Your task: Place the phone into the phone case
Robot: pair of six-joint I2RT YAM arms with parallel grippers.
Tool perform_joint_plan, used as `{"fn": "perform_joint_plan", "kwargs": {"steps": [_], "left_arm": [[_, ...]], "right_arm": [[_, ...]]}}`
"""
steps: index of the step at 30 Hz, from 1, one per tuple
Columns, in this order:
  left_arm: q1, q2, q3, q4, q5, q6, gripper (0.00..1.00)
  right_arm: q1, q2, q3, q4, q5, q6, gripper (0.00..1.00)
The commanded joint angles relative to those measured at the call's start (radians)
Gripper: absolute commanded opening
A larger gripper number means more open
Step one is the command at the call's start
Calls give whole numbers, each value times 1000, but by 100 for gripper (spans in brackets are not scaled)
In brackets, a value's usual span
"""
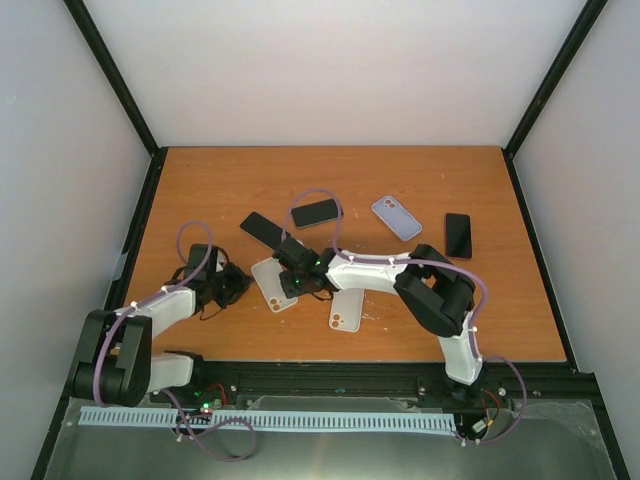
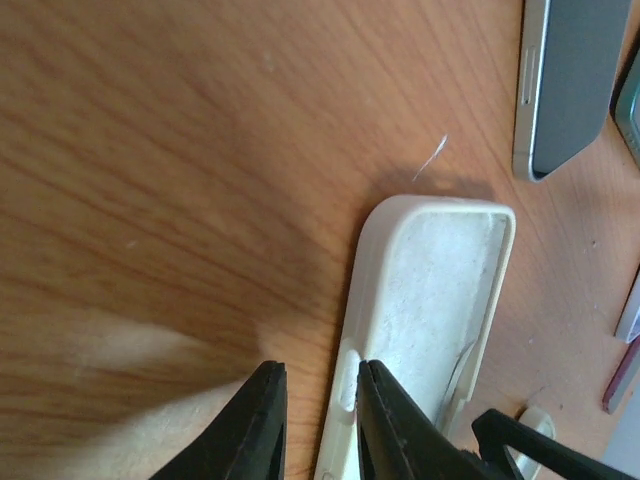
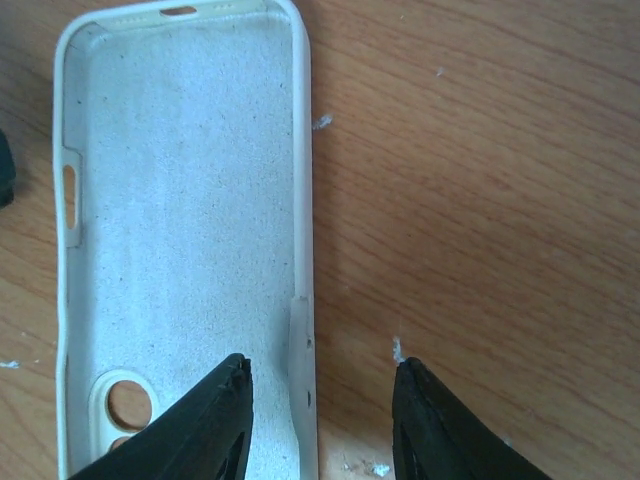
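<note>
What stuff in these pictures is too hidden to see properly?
- Top view: the tips of the right claw are hidden under its own wrist, above the white case.
- Left wrist view: the grey phone is cut off by the top-right edge.
- Right wrist view: the case's camera-hole end is cut off by the bottom edge.

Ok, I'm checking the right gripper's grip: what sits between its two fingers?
In the right wrist view, the right gripper straddles one long side wall of the white phone case, with a strip of bare table beside it.
</note>
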Motion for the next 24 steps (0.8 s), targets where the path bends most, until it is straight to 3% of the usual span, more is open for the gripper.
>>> {"fn": "perform_joint_plan", "kwargs": {"steps": [1,4,12,18,24], "left_arm": [[9,-18,-27,77,35,-10,22],[9,8,-11,73,39,9,22],[9,86,0,99,41,53,22],[9,159,28,99,78,85,21],[8,210,32,134,108,98,19]], "right_arm": [[10,47,61,-49,32,-37,39],[10,83,87,-51,22,-48,37],[10,60,38,-18,13,-48,4],[5,-16,-107,88,10,-12,3],[-41,-116,-292,309,-148,120,3]]}}
